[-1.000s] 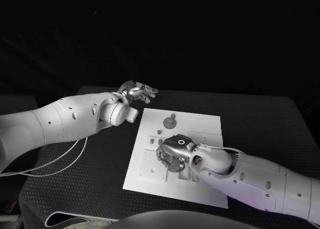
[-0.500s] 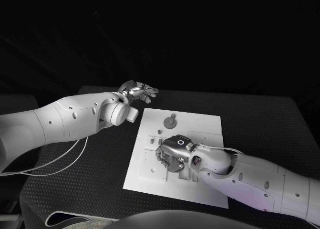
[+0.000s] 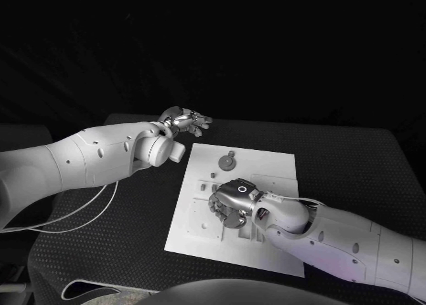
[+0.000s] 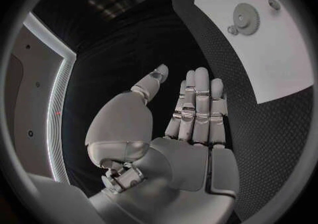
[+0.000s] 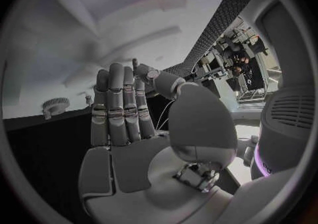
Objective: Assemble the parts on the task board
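Observation:
The white task board point(image 3: 268, 171) lies in the middle of the black table. A grey gear point(image 3: 227, 163) sits near its far edge, and small grey parts point(image 3: 202, 187) lie along its left side. My right hand point(image 3: 233, 204) hovers palm down over the board's middle left and hides the parts beneath it. In the right wrist view its fingers point(image 5: 119, 107) are straight and together, with the thumb tip against the forefinger. Whether anything is pinched there is unclear. My left hand point(image 3: 185, 119) hangs open beyond the board's far left corner, fingers point(image 4: 199, 102) straight and holding nothing.
The left wrist view shows the gear point(image 4: 246, 18) and a small round part point(image 4: 273, 4) on the board's corner. The right wrist view shows the gear point(image 5: 54, 106) beside a small peg point(image 5: 88, 98). A white cable point(image 3: 94, 210) trails over the table's left side.

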### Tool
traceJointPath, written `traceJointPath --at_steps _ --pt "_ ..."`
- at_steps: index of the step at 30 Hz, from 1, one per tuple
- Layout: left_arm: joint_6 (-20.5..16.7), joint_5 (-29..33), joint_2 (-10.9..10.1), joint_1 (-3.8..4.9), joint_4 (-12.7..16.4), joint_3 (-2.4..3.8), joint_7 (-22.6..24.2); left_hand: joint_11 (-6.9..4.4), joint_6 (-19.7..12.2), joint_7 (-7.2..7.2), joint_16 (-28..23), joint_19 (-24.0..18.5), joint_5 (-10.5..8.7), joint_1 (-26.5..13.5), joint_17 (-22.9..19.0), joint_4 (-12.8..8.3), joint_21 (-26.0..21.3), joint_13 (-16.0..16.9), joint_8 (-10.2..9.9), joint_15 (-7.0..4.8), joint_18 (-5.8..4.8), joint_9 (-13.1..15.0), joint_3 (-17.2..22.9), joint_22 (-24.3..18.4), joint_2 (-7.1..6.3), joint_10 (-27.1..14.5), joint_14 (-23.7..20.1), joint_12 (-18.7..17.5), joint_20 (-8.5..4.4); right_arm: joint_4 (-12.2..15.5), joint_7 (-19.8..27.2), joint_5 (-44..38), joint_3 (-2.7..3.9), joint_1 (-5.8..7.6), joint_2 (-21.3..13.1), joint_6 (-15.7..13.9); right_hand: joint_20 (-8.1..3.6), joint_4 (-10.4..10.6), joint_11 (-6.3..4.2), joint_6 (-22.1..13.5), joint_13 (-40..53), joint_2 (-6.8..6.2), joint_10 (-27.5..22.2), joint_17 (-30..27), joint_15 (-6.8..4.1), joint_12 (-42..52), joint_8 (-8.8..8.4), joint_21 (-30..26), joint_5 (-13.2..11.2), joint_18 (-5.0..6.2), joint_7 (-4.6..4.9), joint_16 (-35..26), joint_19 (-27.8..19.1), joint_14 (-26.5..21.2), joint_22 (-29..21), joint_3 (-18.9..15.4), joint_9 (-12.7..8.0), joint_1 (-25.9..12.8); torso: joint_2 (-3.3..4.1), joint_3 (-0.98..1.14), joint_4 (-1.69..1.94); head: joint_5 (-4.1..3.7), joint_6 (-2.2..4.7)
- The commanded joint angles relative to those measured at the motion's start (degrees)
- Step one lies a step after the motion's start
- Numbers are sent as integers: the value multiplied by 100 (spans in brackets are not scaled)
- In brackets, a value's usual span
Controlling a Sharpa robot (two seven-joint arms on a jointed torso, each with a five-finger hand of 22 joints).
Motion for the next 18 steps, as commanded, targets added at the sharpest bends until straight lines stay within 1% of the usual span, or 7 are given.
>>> traceJointPath --at_steps 1,12,16,18 --pt "17 29 10 10 6 4 45 -9 -29 14 -21 -10 -23 -63 6 17 -21 -9 26 16 -17 -8 -13 9 5 -34 41 -4 -205 6 -39 -108 -3 -6 -7 -19 -21 -31 -5 38 7 -6 35 10 -29 -30 27 38 -35 78 -5 20 39 11 10 -6 7 -12 2 -2 -2 10 -9" --pt "28 29 11 10 -1 4 38 -7 -37 18 -26 -9 -24 -69 11 21 -25 -10 26 17 -18 -12 -15 11 7 -39 42 -4 -204 -18 -39 -109 -3 -6 -37 26 -24 -30 -7 41 15 -8 41 14 -32 -34 23 45 -47 78 -6 24 47 16 15 2 14 -13 0 -3 -4 28 -31" --pt "31 29 9 10 3 4 32 -6 -39 18 -28 -9 -25 -71 12 23 -26 -10 27 18 -18 -13 -16 11 7 -41 42 -5 -203 -29 -33 -109 -3 -6 -31 113 -25 -29 -7 43 17 -9 43 16 -33 -35 23 47 -47 78 -6 26 50 18 17 3 17 -14 2 -6 1 29 -35" --pt "29 29 9 10 2 4 29 -6 -40 19 -29 -9 -25 -72 13 23 -27 -10 27 18 -18 -14 -16 11 7 -42 41 -5 -203 -51 -11 -95 -4 -6 -12 197 -25 -28 -7 43 18 -9 43 17 -33 -36 22 47 -48 78 -6 26 50 19 17 3 18 -16 2 -5 -2 29 -38"
